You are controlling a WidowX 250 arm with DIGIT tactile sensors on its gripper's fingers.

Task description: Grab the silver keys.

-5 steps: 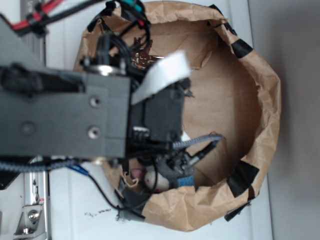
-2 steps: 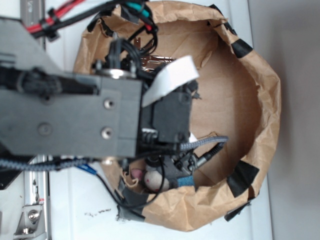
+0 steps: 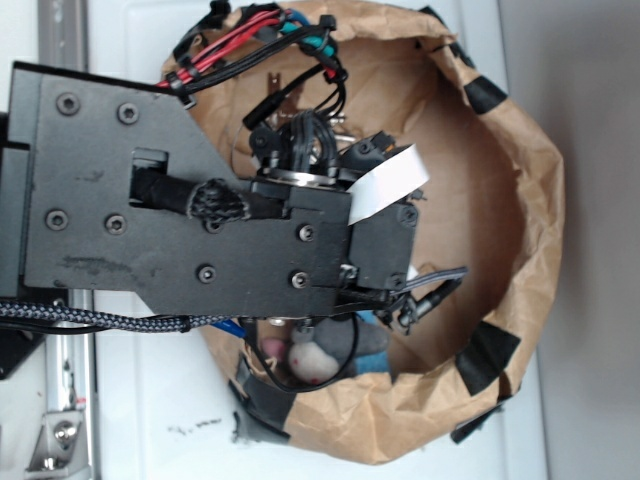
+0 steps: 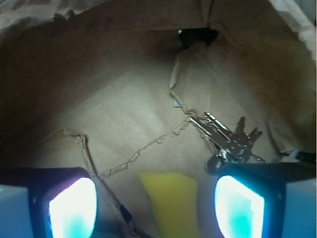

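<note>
Looking down: you see the black arm [image 3: 200,210] stretched over a crumpled brown paper bowl [image 3: 520,200] patched with black tape [image 3: 487,350] on a white table [image 3: 140,430]
Bowl contents: your wrist view shows the silver keys [image 4: 230,141] on the paper floor and a yellow sponge [image 4: 171,201] in the foreground; the exterior view adds a small pale plush toy [image 3: 310,362] at the bowl's lower rim
Silver keys: a shiny bunch of flat notched metal blades fanned out, joined at a ring with a dark round piece; they lie right of centre in your wrist view, just above the right fingertip and beside a torn paper fold
Gripper [image 4: 156,203]: you can see the two fingertips [image 4: 72,208] glowing blue-white at the bottom corners, set wide apart, with the sponge between them and nothing clamped
Hard to make out: in the exterior view the arm covers most of the bowl, so only a metallic glint shows near the upper rim; the sponge's lower edge is cut off by the wrist frame; the toy is half hidden by cables [image 3: 260,45]
</note>
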